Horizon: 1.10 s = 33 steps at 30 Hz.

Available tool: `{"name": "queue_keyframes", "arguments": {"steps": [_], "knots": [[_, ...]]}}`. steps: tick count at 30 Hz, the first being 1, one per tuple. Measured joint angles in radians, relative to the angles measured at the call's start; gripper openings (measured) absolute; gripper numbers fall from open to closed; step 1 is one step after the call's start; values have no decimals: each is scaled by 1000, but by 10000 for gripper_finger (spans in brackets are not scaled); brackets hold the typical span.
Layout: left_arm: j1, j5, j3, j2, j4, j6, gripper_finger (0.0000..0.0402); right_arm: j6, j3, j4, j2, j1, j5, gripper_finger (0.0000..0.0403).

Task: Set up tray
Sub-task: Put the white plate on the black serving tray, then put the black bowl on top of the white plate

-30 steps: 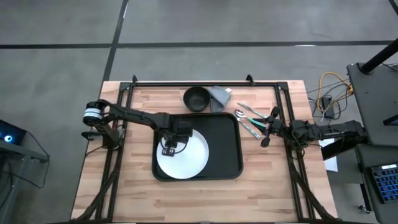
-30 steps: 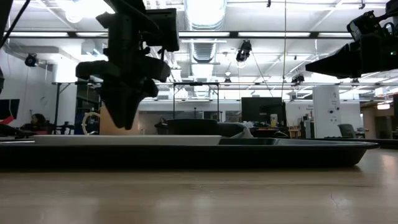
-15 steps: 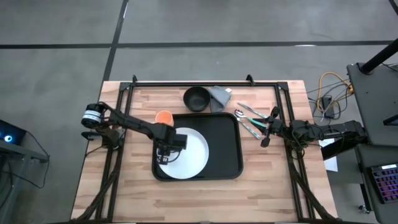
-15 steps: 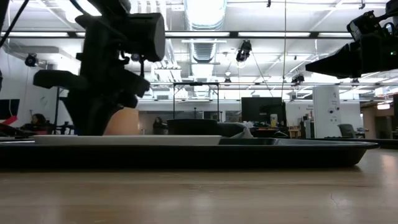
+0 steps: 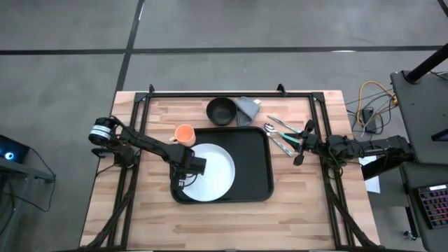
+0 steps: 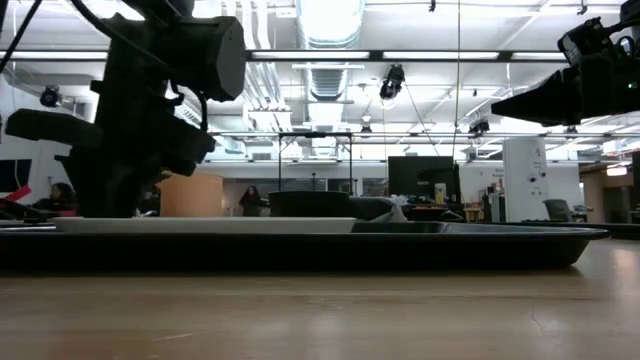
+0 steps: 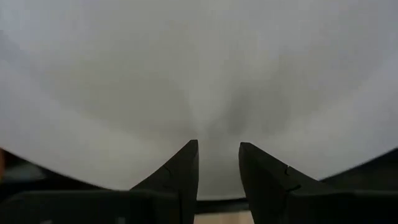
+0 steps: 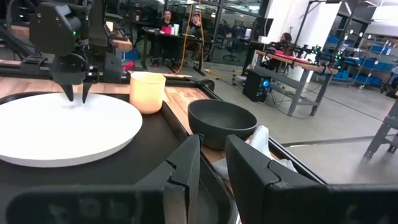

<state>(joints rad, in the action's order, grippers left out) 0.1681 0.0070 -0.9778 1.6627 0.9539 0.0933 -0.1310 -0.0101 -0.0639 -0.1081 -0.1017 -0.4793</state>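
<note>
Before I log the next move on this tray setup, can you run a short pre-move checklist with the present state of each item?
1. White plate lies inside the tray: ok.
2. Left gripper holds nothing, fingers slightly apart just above the plate's rim: ok.
3. Orange cup stands off the tray, on the table beside its far left corner: not ok.
4. Black bowl is behind the tray, not on it: not ok.
5. Cutlery on the table right of the tray: not ok.
6. Right gripper waits empty at the right edge: ok.
</note>
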Motion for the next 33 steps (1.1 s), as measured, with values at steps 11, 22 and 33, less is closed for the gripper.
{"name": "queue_keyframes", "arguments": {"steps": [11, 22, 33], "knots": [[2, 15, -4, -1, 71, 60, 96, 0, 0, 0, 0, 0, 0, 68], [2, 19, -4, -8, 90, 70, 96, 0, 0, 0, 0, 0, 0, 68], [2, 19, -113, -41, 82, 71, 96, 0, 0, 0, 0, 0, 0, 68]]}}
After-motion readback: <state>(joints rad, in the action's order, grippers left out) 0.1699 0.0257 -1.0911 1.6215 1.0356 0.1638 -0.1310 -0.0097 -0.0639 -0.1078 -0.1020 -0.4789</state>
